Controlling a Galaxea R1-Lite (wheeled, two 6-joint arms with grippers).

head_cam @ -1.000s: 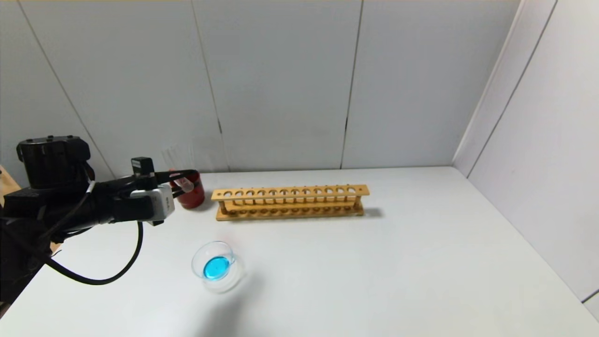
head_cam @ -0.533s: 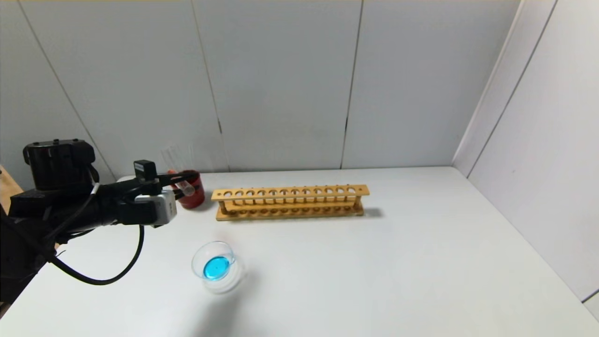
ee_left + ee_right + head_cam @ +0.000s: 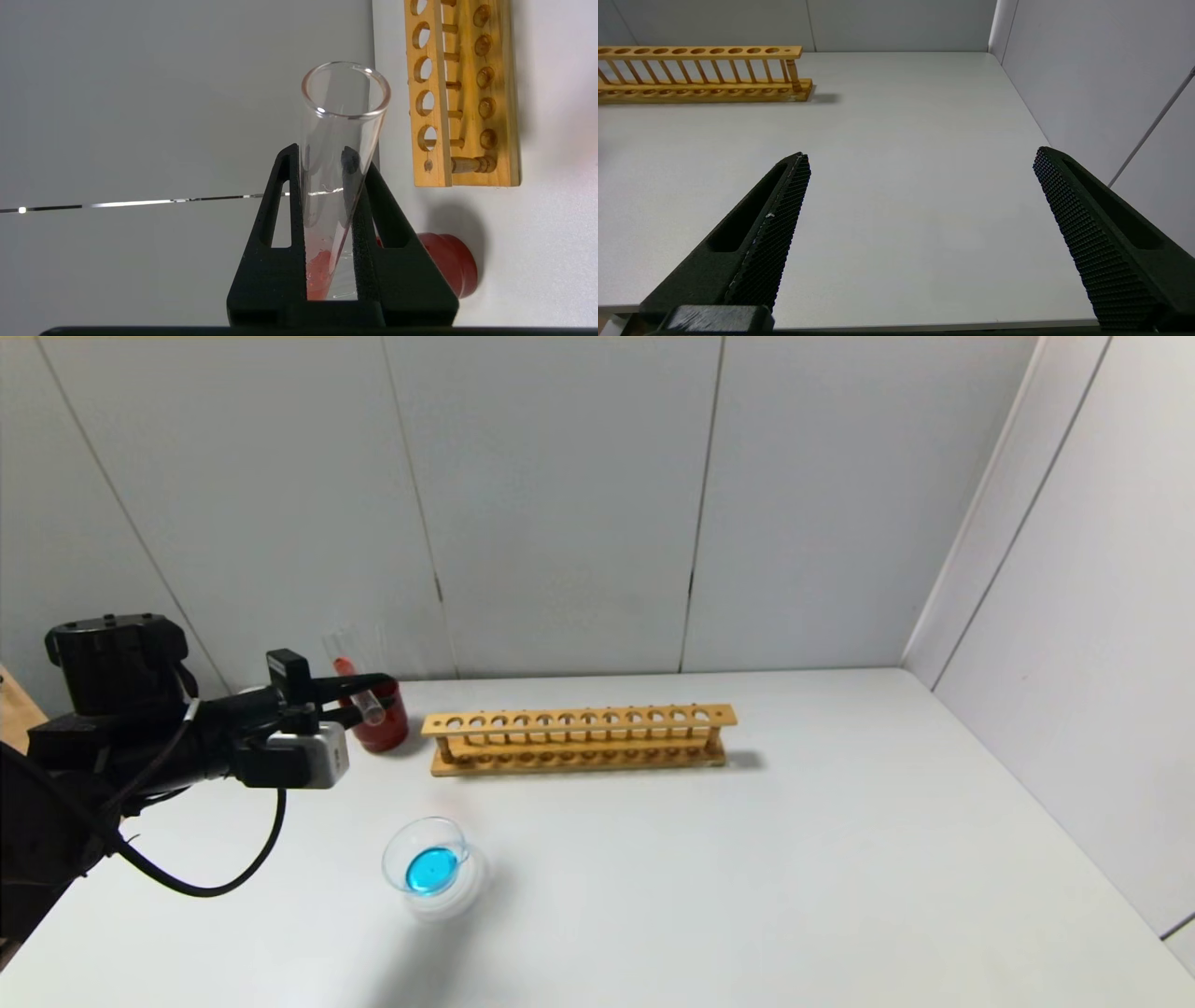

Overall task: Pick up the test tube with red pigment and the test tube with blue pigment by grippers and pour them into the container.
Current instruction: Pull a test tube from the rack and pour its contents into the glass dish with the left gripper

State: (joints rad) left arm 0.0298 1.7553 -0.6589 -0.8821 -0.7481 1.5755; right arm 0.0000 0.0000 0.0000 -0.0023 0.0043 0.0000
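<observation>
Head view: at the left of the frame, the left gripper [image 3: 366,695] clamps the test tube with red pigment [image 3: 356,690] in front of the dark red cup [image 3: 383,719]. A second ago the tube already slanted much as it does now, its red-tipped end raised toward the upper left and its open mouth lower, toward the wooden rack [image 3: 577,738]. The container [image 3: 433,877], at lower centre-left, already holds a blue pool, which suggests the blue pour is done. The red is not yet over the beaker, so the arm must, by my reading, carry it down-frame first.

Left wrist view: the black fingers [image 3: 280,219] pinch the tube [image 3: 338,154] on both sides; only a smear of red shows at its rounded end, between the finger bases.

Right wrist view: the right gripper [image 3: 920,200] hangs with jaws spread wide and holding nothing above bare table [image 3: 901,140], the rack's end at upper left.
</observation>
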